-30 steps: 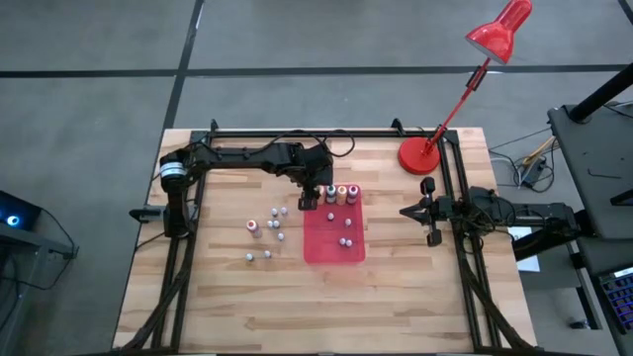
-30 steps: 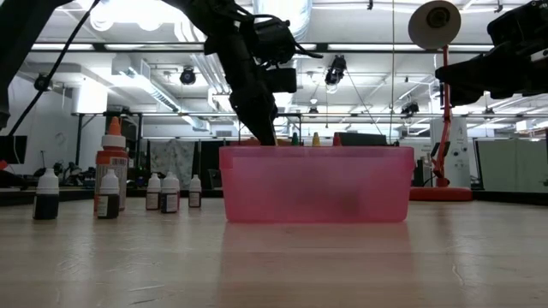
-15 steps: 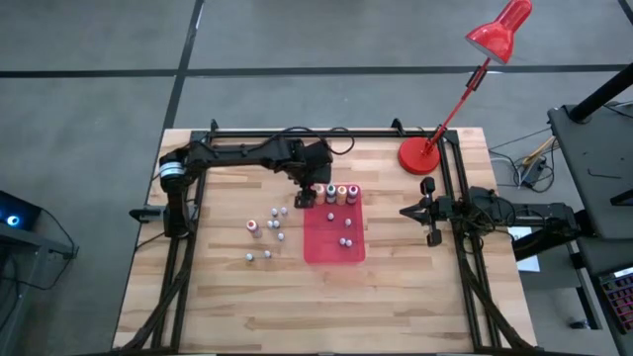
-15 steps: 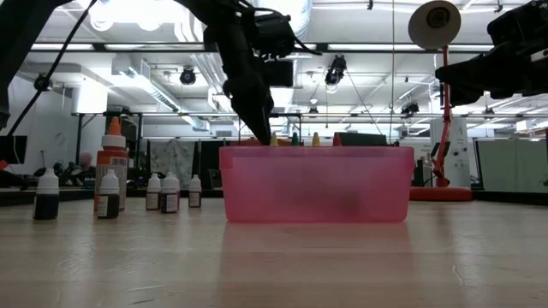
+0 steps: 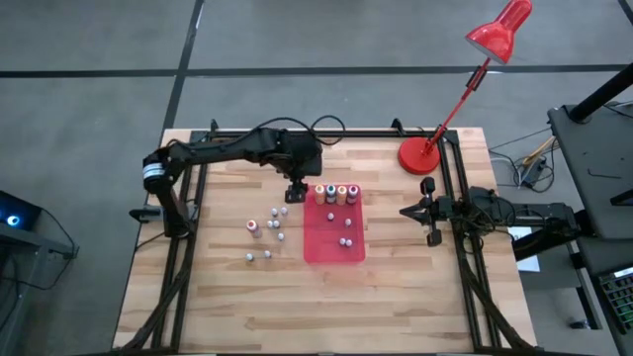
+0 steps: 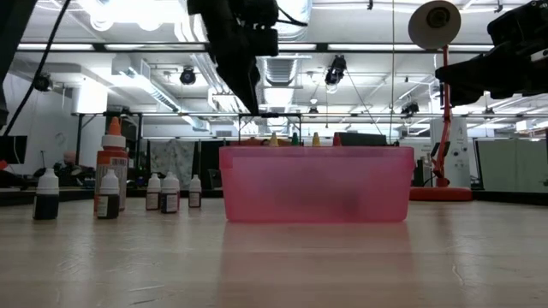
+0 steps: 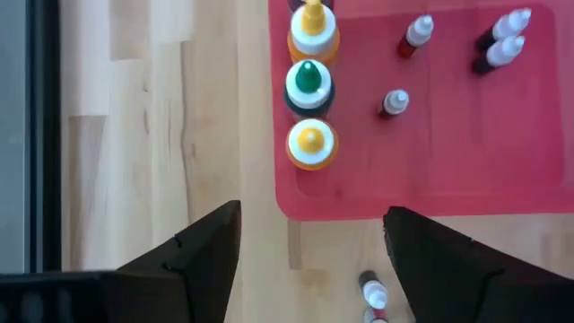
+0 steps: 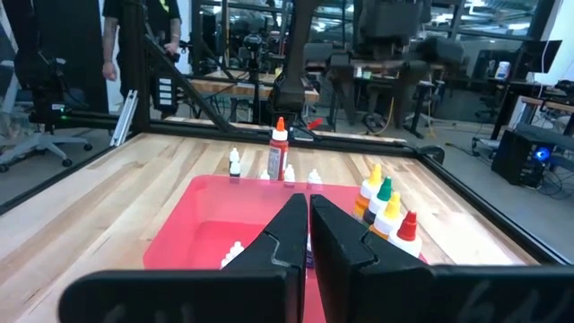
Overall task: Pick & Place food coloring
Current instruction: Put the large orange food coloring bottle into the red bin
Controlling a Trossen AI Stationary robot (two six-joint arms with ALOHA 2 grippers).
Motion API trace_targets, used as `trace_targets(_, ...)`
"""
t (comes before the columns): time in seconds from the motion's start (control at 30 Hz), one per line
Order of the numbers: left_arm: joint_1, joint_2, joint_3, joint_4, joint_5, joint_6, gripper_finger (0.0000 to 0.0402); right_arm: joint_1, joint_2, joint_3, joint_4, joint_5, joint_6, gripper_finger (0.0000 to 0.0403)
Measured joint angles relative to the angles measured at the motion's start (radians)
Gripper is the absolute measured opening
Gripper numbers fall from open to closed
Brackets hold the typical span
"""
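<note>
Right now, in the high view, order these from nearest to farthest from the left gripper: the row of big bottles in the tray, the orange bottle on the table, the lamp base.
1. Row of big bottles, at the tray's far end, just right of the open left gripper.
2. Orange bottle, on the bare table, nearer the front.
3. Lamp base, at the far right corner.

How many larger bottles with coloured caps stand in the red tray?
4, in a row along one edge of the red tray: yellow cap, green cap, second yellow cap, red cap. None seems hidden.
</note>
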Motion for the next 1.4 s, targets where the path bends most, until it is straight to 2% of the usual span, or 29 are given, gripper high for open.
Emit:
trace_targets(0.4, -0.022, -0.131, -0.038, -0.141, -0.001, -0.152, 0.0243, 0.000, 0.002, 0.000, 0.000, -0.002, -0.001, 0.0009)
trace_targets(0.93, -0.035, -0.363, -0.283, -0.214, 0.019, -0.255, 0.0243, 0.000, 0.012, 0.000, 0.000, 0.000, -0.001, 0.0009)
trace_targets(1.2, -0.057, -0.450, -0.430, -0.215, 0.082, -0.252, 0.0243, 0.000, 0.012, 0.000, 0.000, 0.000, 0.002, 0.0009)
trace_targets(1.4, -0.095, -0.529, -0.508, -0.215, 0.101, -0.191, 0.0243, 0.000, 0.012, 0.000, 0.000, 0.000, 0.001, 0.0009)
